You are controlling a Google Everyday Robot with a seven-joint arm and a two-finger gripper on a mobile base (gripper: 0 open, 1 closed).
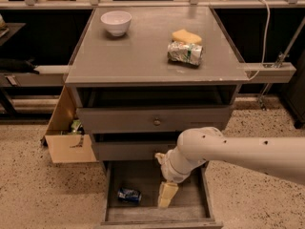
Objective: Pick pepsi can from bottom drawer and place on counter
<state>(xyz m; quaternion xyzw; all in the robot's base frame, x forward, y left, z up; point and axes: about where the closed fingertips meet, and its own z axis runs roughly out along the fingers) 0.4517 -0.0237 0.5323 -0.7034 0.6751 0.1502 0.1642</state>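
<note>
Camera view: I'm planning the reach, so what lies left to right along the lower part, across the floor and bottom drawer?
Cardboard box on the floor → pepsi can → gripper, hanging inside the bottom drawer just right of the can.

On the worktop (pixel 143 61): one bowl (pixel 116 22), one sponge (pixel 186 36), one foil packet (pixel 185 53). Three drawers (pixel 157 120). In the bottom drawer (pixel 157 214): one pepsi can (pixel 129 195), with one hand (pixel 167 194) just beside it. Apparently one cardboard box (pixel 69 148) on the floor.

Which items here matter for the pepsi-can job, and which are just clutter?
Job:
- pepsi can, lying in the bottom drawer
- counter
- gripper, down in the drawer, right of the can

Lying about:
- bowl, sponge and snack packet on the counter
- cardboard box beside the cabinet
</note>
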